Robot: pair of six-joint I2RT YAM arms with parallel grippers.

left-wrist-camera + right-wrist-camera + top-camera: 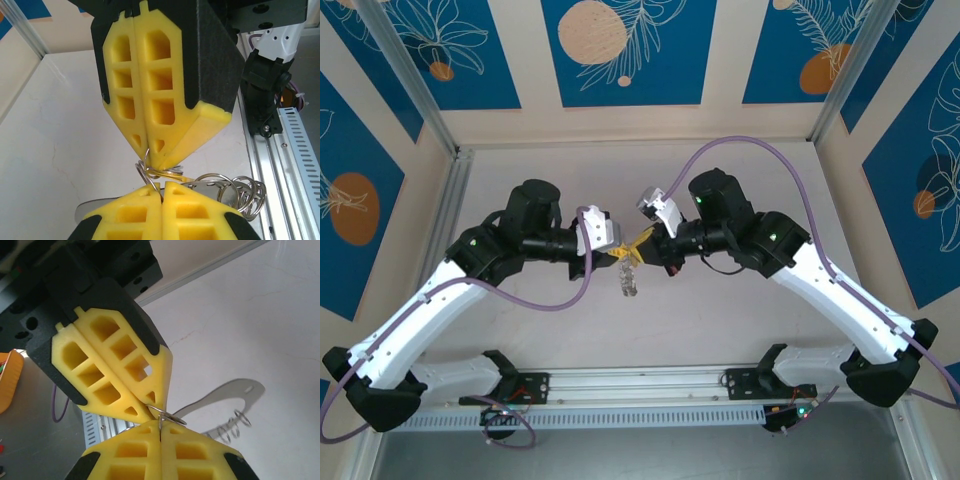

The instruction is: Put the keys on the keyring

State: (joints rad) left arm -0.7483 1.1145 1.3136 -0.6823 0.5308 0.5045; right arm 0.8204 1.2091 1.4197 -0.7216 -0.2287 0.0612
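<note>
Both grippers meet tip to tip above the middle of the table. My left gripper (162,186) is shut on a thin grey wire loop of the keyring (144,167). The loop rises into the right gripper (149,156), which is also shut. A tiny yellow-orange key (202,178) lies flat just under the right fingertips. A bunch of silvery rings (240,192) hangs beside my left fingers. In the right wrist view, the right gripper (160,424) pinches a thin wire of the small ring (172,418). From above, the silvery bunch (628,283) dangles below the two grippers.
The white table (720,310) lies below. An aluminium rail (640,385) carries the arm bases at the near edge. Purple cables (760,150) arch over both arms. Walls close in the back and the sides.
</note>
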